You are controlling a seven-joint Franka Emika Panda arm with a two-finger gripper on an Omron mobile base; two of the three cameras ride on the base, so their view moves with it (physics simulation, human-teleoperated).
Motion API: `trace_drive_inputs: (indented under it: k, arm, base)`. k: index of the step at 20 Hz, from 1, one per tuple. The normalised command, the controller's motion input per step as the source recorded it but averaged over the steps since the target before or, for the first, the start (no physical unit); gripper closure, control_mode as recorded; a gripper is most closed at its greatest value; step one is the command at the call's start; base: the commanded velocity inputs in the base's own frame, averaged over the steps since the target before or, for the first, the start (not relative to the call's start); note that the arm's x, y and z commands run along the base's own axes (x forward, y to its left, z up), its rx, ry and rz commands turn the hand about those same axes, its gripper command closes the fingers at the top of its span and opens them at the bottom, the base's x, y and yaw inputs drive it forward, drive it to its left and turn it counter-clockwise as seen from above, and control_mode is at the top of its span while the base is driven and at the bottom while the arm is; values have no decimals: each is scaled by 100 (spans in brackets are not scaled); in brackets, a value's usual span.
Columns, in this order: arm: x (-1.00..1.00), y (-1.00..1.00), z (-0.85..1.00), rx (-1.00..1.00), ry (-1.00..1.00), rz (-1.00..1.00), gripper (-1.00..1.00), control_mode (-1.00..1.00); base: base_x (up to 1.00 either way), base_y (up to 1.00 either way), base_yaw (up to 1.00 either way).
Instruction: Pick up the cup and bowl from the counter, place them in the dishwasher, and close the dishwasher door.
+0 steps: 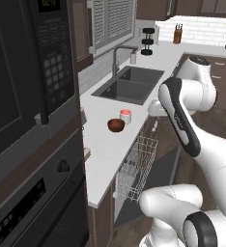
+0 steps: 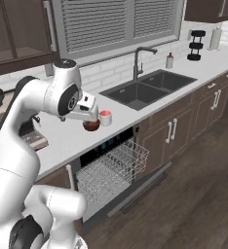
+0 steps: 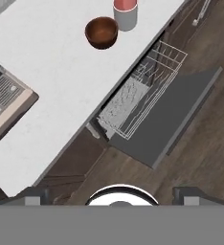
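**Before the first pick: hand high over the counter edge**

The two-finger gripper (image 3: 112,194) hangs released and empty; only its dark tips peek in at the hand view's bottom edge. Beyond it, the small glossy reddish-brown bowl (image 3: 102,32) and pale-sided pink cup (image 3: 125,13) sit just beside each other on the smooth white counter (image 3: 51,76), near the dark sink (image 1: 129,83). Below, the dishwasher's white wire rack (image 3: 140,95) is pulled out over the lowered dark door (image 3: 169,119). Judged next: descend over one vessel. From the right base view, the arm partly hides the bowl.

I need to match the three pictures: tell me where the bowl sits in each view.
Left base view: bowl mid-frame on the counter.
Right base view: left of centre, partly behind the arm.
Hand view: near the top.
Shared landmark: the cup right beside it.
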Motion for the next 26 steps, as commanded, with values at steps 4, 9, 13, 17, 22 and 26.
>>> trace_drive_inputs:
  k: [4, 9, 13, 17, 22, 26]
  arm:
    - [75, -25, -46, 29, 0, -7, -100, -100]
    - [99, -10, -78, 41, 3, -14, -100, -100]
    - [100, -4, -31, 24, 6, -20, -100, -100]
    - [100, -1, -7, 18, 3, -13, -100, -100]
    - [100, -2, -20, 7, 12, -3, -100, -100]
    - [80, -1, -35, 1, 12, 0, -100, -100]
  base:
    - [0, 0, 0]
    - [0, 0, 0]
    - [0, 0, 0]
    - [0, 0, 0]
    - [0, 0, 0]
    - [0, 0, 0]
